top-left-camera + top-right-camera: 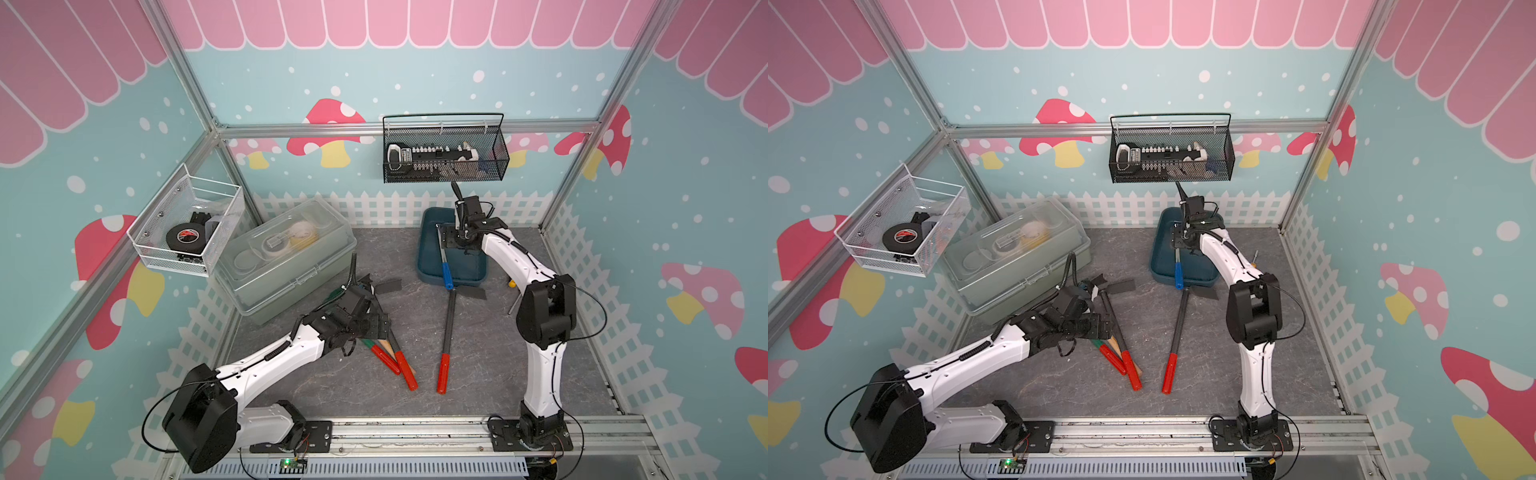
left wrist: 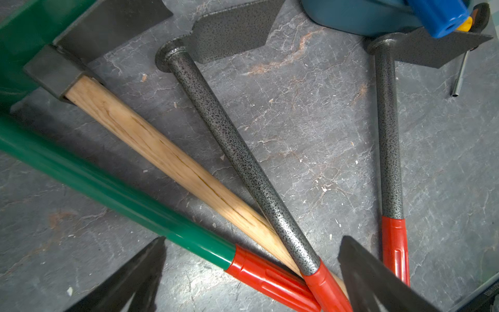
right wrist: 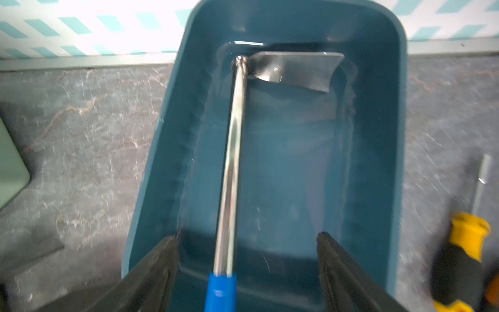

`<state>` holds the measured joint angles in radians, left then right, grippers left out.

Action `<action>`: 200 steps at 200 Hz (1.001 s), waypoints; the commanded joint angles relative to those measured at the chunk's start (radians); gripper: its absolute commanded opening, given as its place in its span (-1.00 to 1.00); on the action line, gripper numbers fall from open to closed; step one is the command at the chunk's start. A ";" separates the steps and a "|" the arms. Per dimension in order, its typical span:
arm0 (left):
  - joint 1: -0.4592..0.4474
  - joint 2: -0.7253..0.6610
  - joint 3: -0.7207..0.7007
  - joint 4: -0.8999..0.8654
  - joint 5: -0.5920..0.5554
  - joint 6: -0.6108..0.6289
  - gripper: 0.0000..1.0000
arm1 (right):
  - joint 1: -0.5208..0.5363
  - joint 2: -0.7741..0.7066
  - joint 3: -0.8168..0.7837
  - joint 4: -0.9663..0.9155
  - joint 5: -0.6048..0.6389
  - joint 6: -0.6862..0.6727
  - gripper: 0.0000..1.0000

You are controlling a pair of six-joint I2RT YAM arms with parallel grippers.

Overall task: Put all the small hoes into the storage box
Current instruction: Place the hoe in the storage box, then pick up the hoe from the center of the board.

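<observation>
The grey marbled surface (image 1: pixel 478 374) carries a large clear lidded plastic box (image 1: pixel 286 257) in its far left corner. The shallow dark teal-blue plastic storage box (image 1: pixel 428 249) stands against the far edge, toward the far right corner. A white wire mesh basket (image 1: pixel 183 224) hangs on the left wall and a black wire mesh basket (image 1: pixel 444 153) on the back wall.

Four long hoes lie on the middle of the surface. A green-handled hoe (image 2: pixel 108 189), a wooden-handled hoe (image 2: pixel 162 151) and a speckled grey metal hoe (image 2: pixel 237 156) fan out with their near ends crossing. A second speckled grey hoe (image 2: pixel 388 148) lies apart, its blade at the storage box's near rim.

The small hoe (image 3: pixel 232 162), with a chrome shaft and blue grip, lies in the storage box. Its blade is near the far wall, and its blue grip juts over the near rim, above the second speckled hoe's blade. A yellow-and-black screwdriver (image 3: pixel 464 251) lies between the storage box and the right edge.

The right pincer (image 3: pixel 246 237) hangs over the near end of the storage box with its jaws spread wide on either side of the chrome shaft, clear of it and holding nothing. The left pincer (image 2: pixel 252 239) hovers over the crossed red grips, also spread, with nothing clamped.
</observation>
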<state>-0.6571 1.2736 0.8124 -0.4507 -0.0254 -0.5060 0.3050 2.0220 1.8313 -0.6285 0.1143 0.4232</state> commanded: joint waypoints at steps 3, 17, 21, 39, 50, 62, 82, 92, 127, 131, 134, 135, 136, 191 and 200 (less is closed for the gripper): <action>-0.005 -0.006 0.030 0.016 -0.015 -0.026 0.98 | 0.033 -0.129 -0.152 0.041 0.054 0.022 0.62; -0.005 -0.010 0.030 0.016 -0.029 -0.025 0.97 | 0.049 -0.228 -0.251 0.052 0.070 0.038 0.61; -0.006 -0.010 0.029 0.015 -0.033 -0.025 0.98 | 0.054 -0.252 -0.276 0.052 0.072 0.042 0.60; -0.005 -0.010 0.029 0.015 -0.048 -0.023 0.98 | 0.079 -0.344 -0.380 0.044 0.098 0.062 0.59; -0.004 -0.010 0.029 0.016 -0.056 -0.023 0.98 | 0.096 -0.399 -0.427 0.025 0.114 0.073 0.58; -0.004 -0.008 0.028 0.019 -0.059 -0.023 0.98 | 0.114 -0.455 -0.478 0.007 0.128 0.089 0.57; -0.003 0.001 0.029 0.029 -0.065 -0.024 0.98 | 0.150 -0.545 -0.561 -0.020 0.162 0.111 0.54; -0.002 0.010 0.035 0.035 -0.064 -0.025 0.97 | 0.166 -0.586 -0.606 -0.027 0.169 0.123 0.53; 0.002 0.039 0.060 0.039 -0.074 -0.033 0.98 | 0.226 -0.695 -0.735 -0.051 0.165 0.194 0.47; 0.001 0.042 0.063 0.038 -0.077 -0.035 0.98 | 0.237 -0.702 -0.745 -0.057 0.171 0.202 0.47; 0.003 0.042 0.064 0.039 -0.077 -0.035 0.98 | 0.244 -0.706 -0.754 -0.059 0.176 0.208 0.47; 0.002 0.042 0.065 0.039 -0.076 -0.036 0.98 | 0.246 -0.708 -0.756 -0.061 0.177 0.209 0.47; 0.003 0.042 0.065 0.040 -0.076 -0.037 0.98 | 0.248 -0.709 -0.758 -0.062 0.178 0.212 0.47; 0.011 0.064 0.081 0.048 -0.077 -0.037 0.98 | 0.333 -0.744 -0.899 -0.042 0.156 0.340 0.39; 0.011 0.068 0.082 0.049 -0.073 -0.038 0.97 | 0.343 -0.736 -0.914 -0.036 0.148 0.361 0.38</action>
<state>-0.6525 1.3270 0.8696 -0.4137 -0.0788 -0.5209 0.6201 1.2915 0.9539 -0.6659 0.2691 0.6880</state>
